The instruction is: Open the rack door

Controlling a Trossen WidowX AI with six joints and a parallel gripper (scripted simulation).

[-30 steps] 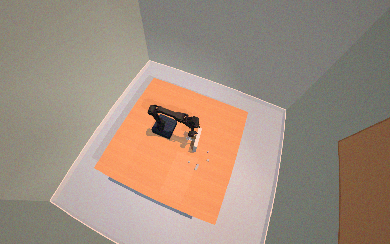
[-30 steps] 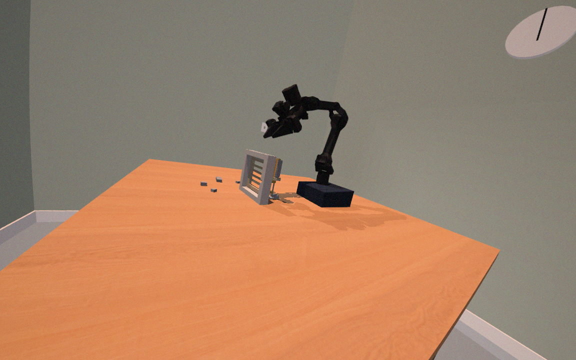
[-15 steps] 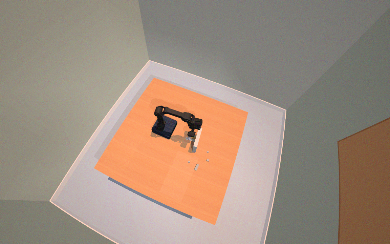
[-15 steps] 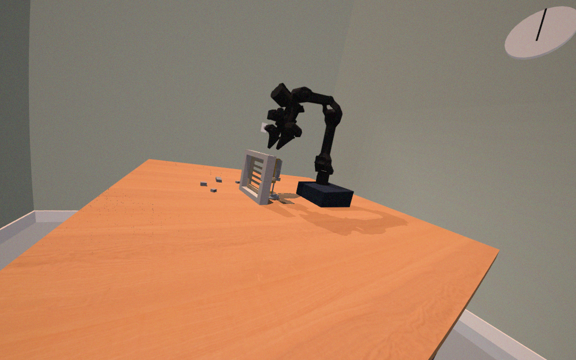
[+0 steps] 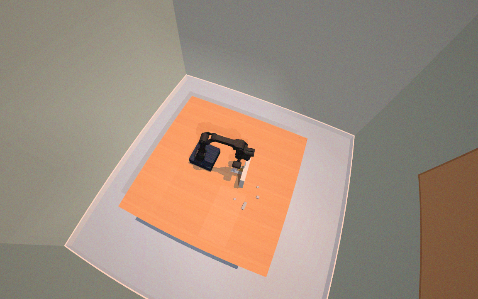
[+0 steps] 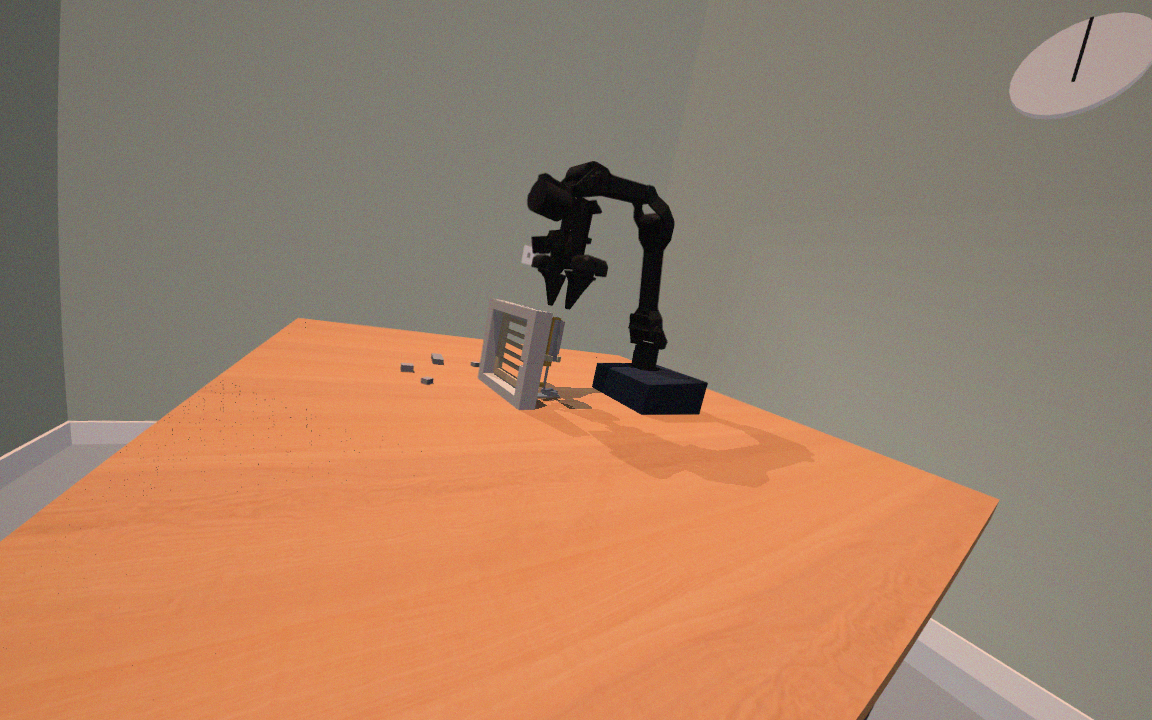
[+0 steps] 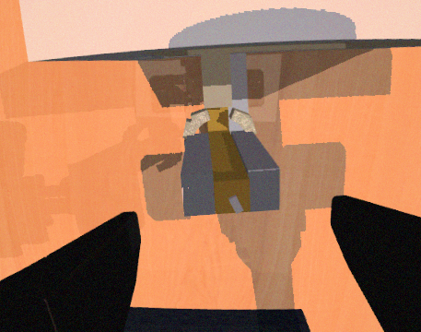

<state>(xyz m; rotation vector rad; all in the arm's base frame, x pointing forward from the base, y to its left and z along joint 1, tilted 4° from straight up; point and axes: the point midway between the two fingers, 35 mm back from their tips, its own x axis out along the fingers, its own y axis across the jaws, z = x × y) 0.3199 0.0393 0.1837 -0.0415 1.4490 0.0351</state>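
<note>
The pale rack frame stands upright on the table. Its slatted door looks closed in it. The upright handle, a gold core between two blue-grey pads, stands out from the door on the side of the arm's base. My gripper is partly open and empty. It points down above the handle; in the wrist view the handle's top lies between the two fingers, a little ahead of their tips. In the top view the wrist partly hides the handle.
The arm's dark base stands on the wooden table on the handle side. Several small grey blocks lie past the frame, including a long one and a small one.
</note>
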